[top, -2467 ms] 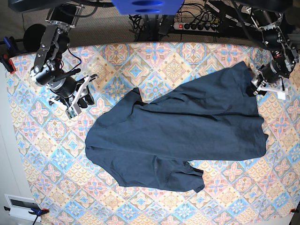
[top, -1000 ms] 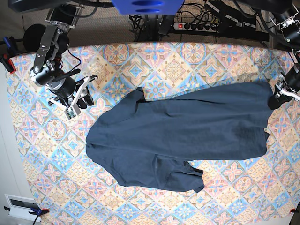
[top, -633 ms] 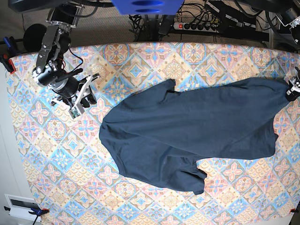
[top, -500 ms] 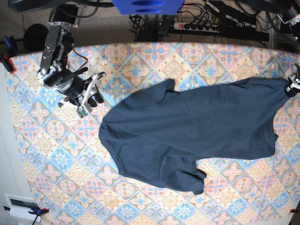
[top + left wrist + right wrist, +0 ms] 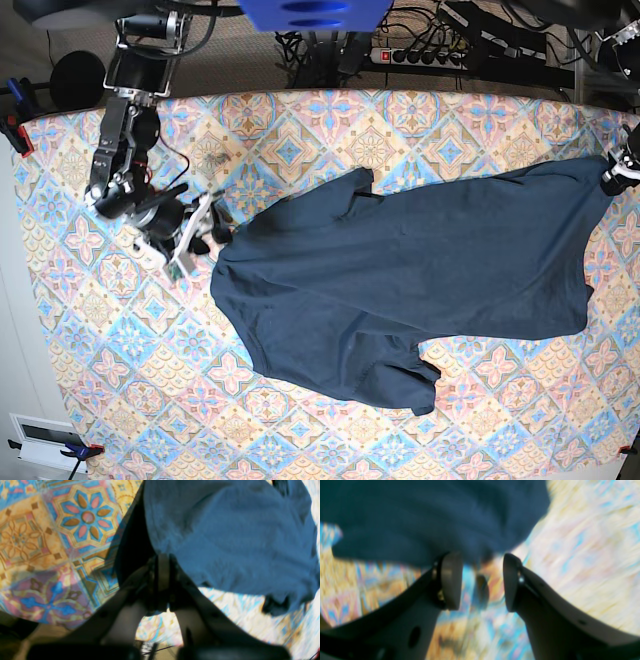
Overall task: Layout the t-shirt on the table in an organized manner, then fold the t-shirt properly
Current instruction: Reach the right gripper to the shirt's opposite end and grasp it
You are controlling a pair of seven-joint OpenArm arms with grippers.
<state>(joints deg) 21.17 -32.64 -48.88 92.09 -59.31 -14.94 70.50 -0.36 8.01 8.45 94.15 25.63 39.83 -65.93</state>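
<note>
T-shirt (image 5: 400, 280), soft, light and limp, lies rumpled across the worktop (image 5: 90, 330), one corner pinched in the left gripper's (image 5: 162, 562) shut jaws at the far edge; the right gripper (image 5: 477, 580), jaws open and empty, should take the near hem.

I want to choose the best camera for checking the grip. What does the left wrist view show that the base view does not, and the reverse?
Only the left wrist view shows the left gripper shut on a pinched edge of the t-shirt from close up.

Only the base view shows the whole t-shirt spread out, the right gripper open at its other edge, and a power strip behind the table.

Both show the navy fabric and the tiled cloth.
</note>
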